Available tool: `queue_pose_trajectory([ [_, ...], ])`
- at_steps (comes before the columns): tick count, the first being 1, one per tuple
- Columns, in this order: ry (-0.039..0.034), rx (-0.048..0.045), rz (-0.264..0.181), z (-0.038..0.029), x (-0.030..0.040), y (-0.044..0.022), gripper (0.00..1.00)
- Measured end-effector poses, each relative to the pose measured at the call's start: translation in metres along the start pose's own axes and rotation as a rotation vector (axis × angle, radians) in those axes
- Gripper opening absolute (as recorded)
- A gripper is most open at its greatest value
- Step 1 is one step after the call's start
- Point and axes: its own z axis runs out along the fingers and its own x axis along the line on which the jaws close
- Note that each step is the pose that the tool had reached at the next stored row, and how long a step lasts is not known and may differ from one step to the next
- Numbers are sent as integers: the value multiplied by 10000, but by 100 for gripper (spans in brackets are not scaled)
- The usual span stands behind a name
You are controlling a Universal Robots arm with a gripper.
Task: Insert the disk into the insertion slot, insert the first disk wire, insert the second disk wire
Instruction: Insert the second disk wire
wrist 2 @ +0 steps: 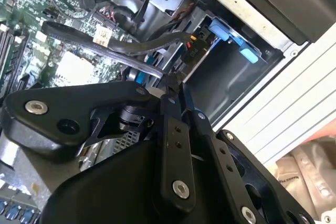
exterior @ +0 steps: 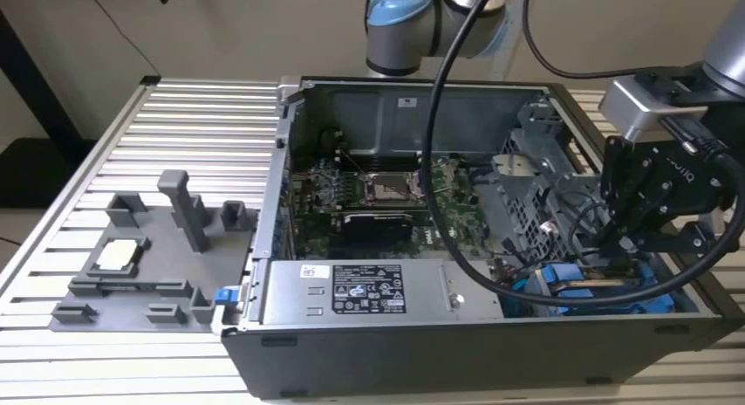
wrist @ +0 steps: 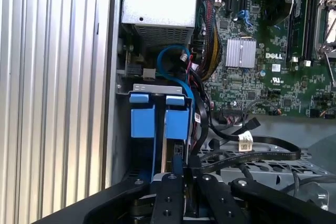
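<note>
Inside the open computer case (exterior: pixel 466 335), at its corner nearest the exterior view's right, the black pincer (exterior: pixel 623 239) reached down into the insertion slot (exterior: pixel 605 291), a grey sheet-metal bay with blue plastic fittings. Its fingers (wrist: pixel 173 179) sat drawn close together in both wrist views, their tips clamped on a black cable connector (wrist 2: pixel 190 51). The disk (wrist: pixel 176 124), framed in its blue carrier, sat inside that slot. Beyond the slot lay the green circuit board (exterior: pixel 385 195). Beside the case, a grey fixture (exterior: pixel 152 265) stood on the ribbed bench (exterior: pixel 174 134).
</note>
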Motion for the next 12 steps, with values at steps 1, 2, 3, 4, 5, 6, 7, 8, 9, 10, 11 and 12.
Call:
queue_pose_trajectory([
  [1,-2,-13,21,5,3,-1,16],
  [2,-6,-27,56,12,6,0,16],
  [3,-8,-38,96,21,7,-1,16],
  [4,-10,-43,140,29,8,-1,16],
  [5,-18,-44,185,39,9,-2,16],
  [6,-25,-45,236,48,9,-2,16],
  [7,-32,-46,285,56,10,-3,16],
  [8,-32,-47,319,61,13,-4,16],
  [9,-32,-50,335,63,16,-8,16],
  [10,-34,-52,356,67,19,-11,16],
  [11,-38,-54,382,73,22,-12,16],
  [12,-40,-55,406,78,24,-14,16],
])
